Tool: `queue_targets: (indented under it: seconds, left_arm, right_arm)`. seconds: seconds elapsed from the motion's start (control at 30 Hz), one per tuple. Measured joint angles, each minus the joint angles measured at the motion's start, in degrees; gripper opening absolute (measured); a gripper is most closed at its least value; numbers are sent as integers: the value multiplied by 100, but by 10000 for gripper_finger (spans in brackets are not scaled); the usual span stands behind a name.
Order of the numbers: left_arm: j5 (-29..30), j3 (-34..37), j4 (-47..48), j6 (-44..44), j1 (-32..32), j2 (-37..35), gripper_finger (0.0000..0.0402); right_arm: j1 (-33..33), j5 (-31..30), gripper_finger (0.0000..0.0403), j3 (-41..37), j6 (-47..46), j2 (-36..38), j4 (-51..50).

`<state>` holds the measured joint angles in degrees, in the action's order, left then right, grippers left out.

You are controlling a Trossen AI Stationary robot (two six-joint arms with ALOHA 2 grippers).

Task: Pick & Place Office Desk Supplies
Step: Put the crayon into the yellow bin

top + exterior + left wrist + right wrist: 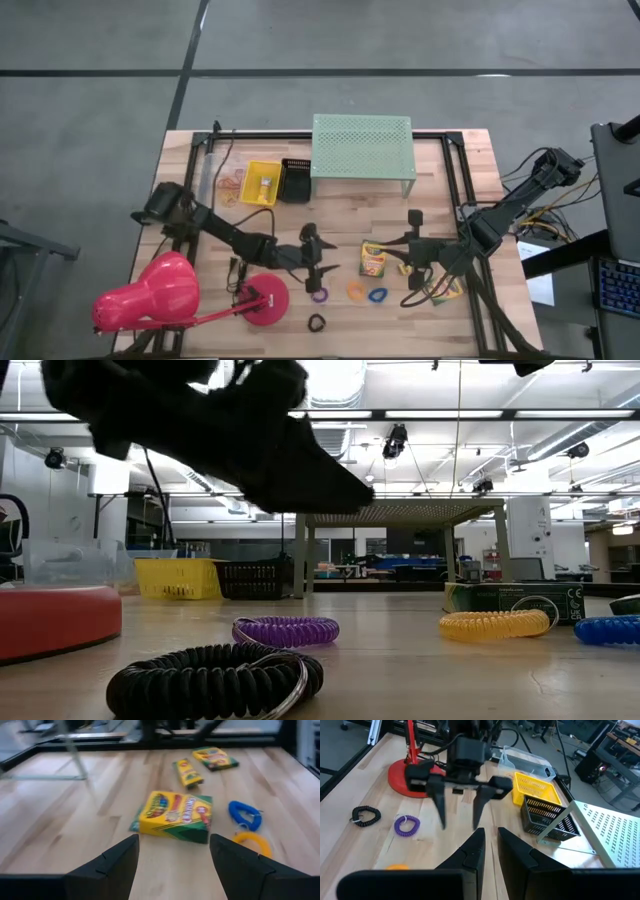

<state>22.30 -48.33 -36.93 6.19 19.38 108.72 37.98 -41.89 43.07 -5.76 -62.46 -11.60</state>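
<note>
High view: bare wood is seen between the released left gripper [315,272] and the crayon box [373,258]. The purple loop [319,294] lies just beside that gripper; the right gripper [412,264], clenched empty, flanks the box.

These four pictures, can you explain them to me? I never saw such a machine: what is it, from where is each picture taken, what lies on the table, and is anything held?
It is a robot with two dark arms at a wooden table. One camera looks down from above, one sits at table height, and one rides on each wrist. The left gripper has open jaws above the purple ring loop; the right gripper has its jaws almost closed. Neither holds anything. On the table lie crayon boxes, orange, blue and black loops, a yellow basket, a black basket, a green shelf and a pink lamp.
</note>
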Motion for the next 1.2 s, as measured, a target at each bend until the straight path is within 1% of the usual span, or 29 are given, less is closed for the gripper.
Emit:
queue_targets:
  seconds: [0.13, 0.33, 0.5, 0.7, 0.8, 0.9, 1.0, 1.2]
  left_arm:
    - [-406, -445, -40, -405, -45, 367, 247]
    - [-745, -1207, 224, -703, -200, 864, 247]
    - [-955, -1585, 293, -918, -375, 1188, 247]
    - [-1051, -1714, 232, -922, -677, 1356, 247]
    - [-1308, -1708, 249, -924, -836, 1462, 247]
    - [-1761, -1708, 105, -945, -968, 1546, 247]
    - [-2032, -1719, 76, -972, -1026, 1607, 247]
    - [-2170, -1870, 110, -1031, -1037, 1769, 242]
  right_arm:
    - [-2, 0, 47, 0, -1, 0, -2]
    - [-2, 0, 47, 0, -1, 0, 2]
    - [-1, 0, 47, 0, -2, 0, 2]
    - [-1, 0, 47, 0, -2, 0, 2]
    - [-2, 0, 47, 0, -2, 0, -2]
    - [-2, 0, 47, 0, -1, 0, -2]
    - [0, 0, 47, 0, 0, 0, 0]
    - [0, 0, 47, 0, -2, 0, 9]
